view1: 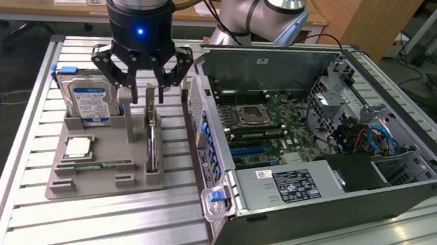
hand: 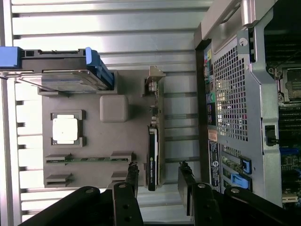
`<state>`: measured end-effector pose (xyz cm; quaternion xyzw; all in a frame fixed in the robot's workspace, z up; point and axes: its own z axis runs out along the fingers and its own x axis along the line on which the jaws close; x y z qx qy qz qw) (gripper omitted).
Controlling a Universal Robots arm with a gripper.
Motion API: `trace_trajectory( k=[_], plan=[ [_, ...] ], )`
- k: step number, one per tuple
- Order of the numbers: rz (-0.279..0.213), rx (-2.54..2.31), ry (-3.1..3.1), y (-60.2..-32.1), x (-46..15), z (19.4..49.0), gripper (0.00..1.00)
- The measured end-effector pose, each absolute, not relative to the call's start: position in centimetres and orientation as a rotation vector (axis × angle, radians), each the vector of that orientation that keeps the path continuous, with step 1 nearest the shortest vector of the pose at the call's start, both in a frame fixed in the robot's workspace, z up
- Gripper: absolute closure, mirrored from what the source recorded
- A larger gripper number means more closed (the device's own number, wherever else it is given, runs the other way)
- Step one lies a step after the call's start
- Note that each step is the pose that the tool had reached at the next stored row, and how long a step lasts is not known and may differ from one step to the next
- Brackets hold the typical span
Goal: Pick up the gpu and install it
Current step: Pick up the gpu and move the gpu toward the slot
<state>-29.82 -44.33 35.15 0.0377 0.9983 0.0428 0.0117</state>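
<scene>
The gpu [view1: 152, 136] is a thin dark card standing on edge in a slot of the grey holder tray [view1: 89, 187], its metal bracket at the far end. My gripper [view1: 144, 86] hangs just above that far end, open, one finger on each side of the card and apart from it. In the wrist view the gpu [hand: 154, 141] runs between the two black fingertips [hand: 133, 173], and the gripper [hand: 159, 176] holds nothing.
The same tray holds a blue-labelled hard drive [view1: 89, 98], a square processor chip [view1: 78, 145] and a green memory stick [view1: 98, 164]. The open computer case [view1: 319, 136] with its motherboard lies close on the exterior view's right, on a slatted aluminium table [view1: 117, 225].
</scene>
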Motion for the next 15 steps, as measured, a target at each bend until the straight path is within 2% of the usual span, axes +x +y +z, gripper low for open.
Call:
trace_trajectory(
  k=[15],
  plan=[
    [0.133,0.117,3.113,-44.3,-29.8,34.0,0.53]
  ],
)
